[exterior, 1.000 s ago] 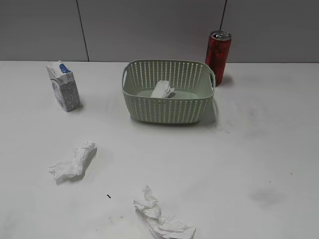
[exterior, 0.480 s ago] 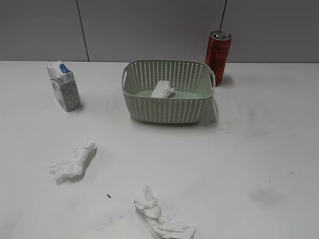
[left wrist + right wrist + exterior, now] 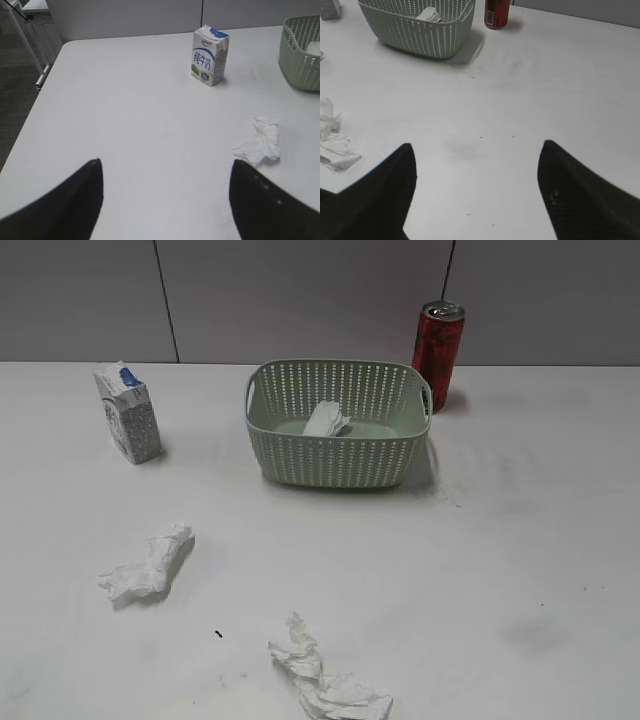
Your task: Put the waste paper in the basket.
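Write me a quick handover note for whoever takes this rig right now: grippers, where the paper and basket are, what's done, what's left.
Left gripper: open, empty, above bare table.
Right gripper: open, empty, above bare table.
The waste paper lies inside the basket, which stands at the back middle of the table beside the red can.
Done: that wad is in the basket.
Left: an elongated wad and a ragged twisted strip lie loose on the table, nearer the front. The milk carton stands untouched at the left.
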Tool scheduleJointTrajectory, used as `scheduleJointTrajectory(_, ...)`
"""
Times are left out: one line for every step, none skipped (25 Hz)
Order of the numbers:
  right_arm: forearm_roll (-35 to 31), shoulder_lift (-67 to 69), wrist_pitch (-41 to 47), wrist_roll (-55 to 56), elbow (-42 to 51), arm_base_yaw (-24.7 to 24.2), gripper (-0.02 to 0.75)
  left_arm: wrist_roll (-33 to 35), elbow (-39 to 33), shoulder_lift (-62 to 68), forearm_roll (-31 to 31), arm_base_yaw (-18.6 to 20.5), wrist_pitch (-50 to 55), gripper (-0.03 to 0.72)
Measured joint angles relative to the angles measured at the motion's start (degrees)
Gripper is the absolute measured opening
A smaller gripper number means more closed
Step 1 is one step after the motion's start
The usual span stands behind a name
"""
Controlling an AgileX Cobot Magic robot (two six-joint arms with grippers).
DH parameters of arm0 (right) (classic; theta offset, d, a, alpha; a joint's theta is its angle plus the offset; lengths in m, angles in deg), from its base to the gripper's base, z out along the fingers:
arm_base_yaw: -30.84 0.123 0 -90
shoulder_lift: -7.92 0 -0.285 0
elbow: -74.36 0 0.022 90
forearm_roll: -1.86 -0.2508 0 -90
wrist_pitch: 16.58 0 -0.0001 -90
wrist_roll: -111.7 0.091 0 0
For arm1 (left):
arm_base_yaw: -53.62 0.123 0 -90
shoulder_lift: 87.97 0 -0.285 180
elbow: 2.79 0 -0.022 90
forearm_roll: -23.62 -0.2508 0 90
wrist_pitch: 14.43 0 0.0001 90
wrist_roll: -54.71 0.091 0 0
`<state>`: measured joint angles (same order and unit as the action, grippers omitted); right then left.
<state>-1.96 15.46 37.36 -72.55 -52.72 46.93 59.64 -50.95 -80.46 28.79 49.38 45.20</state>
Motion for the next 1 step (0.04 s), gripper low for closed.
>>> scheduleJointTrajectory(0.0,0.0,0.0,0.0,0.0,0.0,0.571,0.0,0.0,0.0,0.0,0.0,0.0,0.575)
